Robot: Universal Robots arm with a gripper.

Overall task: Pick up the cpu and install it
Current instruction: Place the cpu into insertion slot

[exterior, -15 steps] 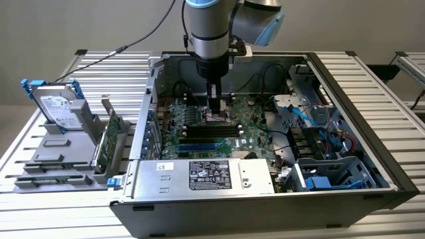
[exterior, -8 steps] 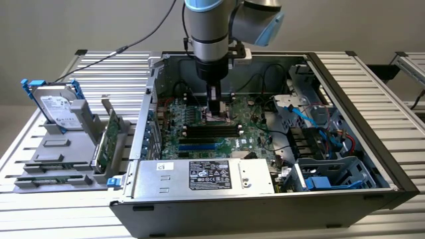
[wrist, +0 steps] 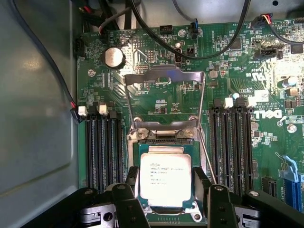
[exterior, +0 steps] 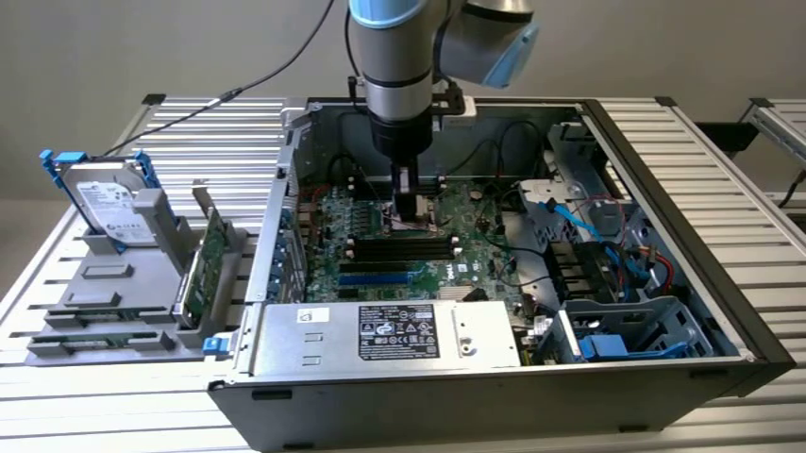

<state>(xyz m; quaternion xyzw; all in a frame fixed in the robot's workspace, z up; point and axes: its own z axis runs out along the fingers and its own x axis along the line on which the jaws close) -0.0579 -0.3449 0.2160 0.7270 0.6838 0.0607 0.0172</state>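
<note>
So, jaws: clenched on the cpu [wrist: 165,175] edges, it seems.
Place: gripper [exterior: 406,213] over socket [wrist: 164,137], twelve o'clock of memory slots [exterior: 400,248], exterior view.
Technique: probably keep cpu level and square, no force.

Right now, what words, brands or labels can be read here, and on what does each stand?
"DELL": white print on the green motherboard, wrist view.
Lines printed on top of the cpu: too small to read.
Print on the black sticker on the silver box, exterior view: too small to read.
Print on the hard drive: blurred, unreadable.
</note>
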